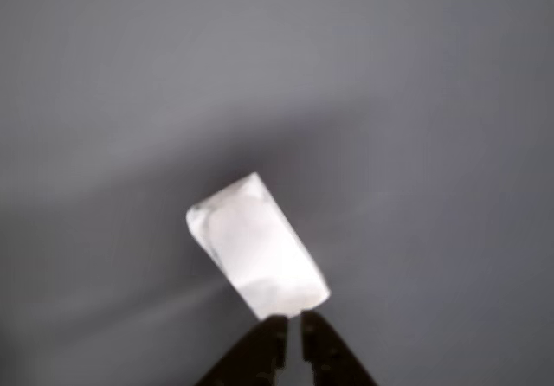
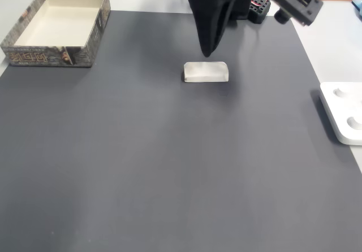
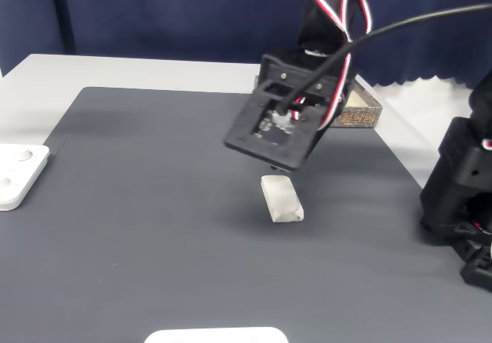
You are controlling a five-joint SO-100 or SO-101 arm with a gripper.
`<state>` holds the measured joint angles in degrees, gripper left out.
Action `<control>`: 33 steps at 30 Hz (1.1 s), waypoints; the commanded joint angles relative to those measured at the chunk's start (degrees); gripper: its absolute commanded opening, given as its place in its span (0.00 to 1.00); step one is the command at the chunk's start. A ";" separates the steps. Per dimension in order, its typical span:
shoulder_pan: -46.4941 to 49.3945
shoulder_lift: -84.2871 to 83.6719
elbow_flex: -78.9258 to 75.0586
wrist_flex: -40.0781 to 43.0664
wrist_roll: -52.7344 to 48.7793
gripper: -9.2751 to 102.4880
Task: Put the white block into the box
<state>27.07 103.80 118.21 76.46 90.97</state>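
**Grey mat, one block, one box: pre-grasp entry**

Dark grey mat [image 2: 169,167]: matte, smooth, flat, covering most of a pale table [image 3: 115,70]. No clutter near the work area.

Box [image 2: 56,29]: shallow, rectangular, thin upright walls, cream inside and printed with a dark pattern outside. It sits at the far left corner of the mat in a fixed view, well apart from the block, and holds nothing visible.

Arm [image 3: 300,112]: black plastic, with red, white and black wires looping above it.

Gripper [image 1: 292,321]: two dark tapering fingers [image 1: 264,347], tips close together with only a thin slit between them, clamped on nothing. It hangs above the block's far side in a fixed view [image 2: 207,51].

White device [image 2: 345,113]: rounded, glossy, at the mat's right edge in that view (not part of the task).

Block [image 2: 206,72]: small, oblong, white with faint grey streaks and bevelled edges, lying flat on the mat near its middle. Its surface looks hard and smooth, so probably slippery.

Handling note: the step in hand appears to be the approach. The fingers would need to part wider than the block's short side, centre over it, straddle the two long faces, then descend until the tips are near the mat before closing. A grip near one end risks the block pivoting out.
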 commanded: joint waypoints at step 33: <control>1.32 -2.20 -5.62 -1.93 20.39 0.42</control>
<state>27.42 101.43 115.58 75.41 110.65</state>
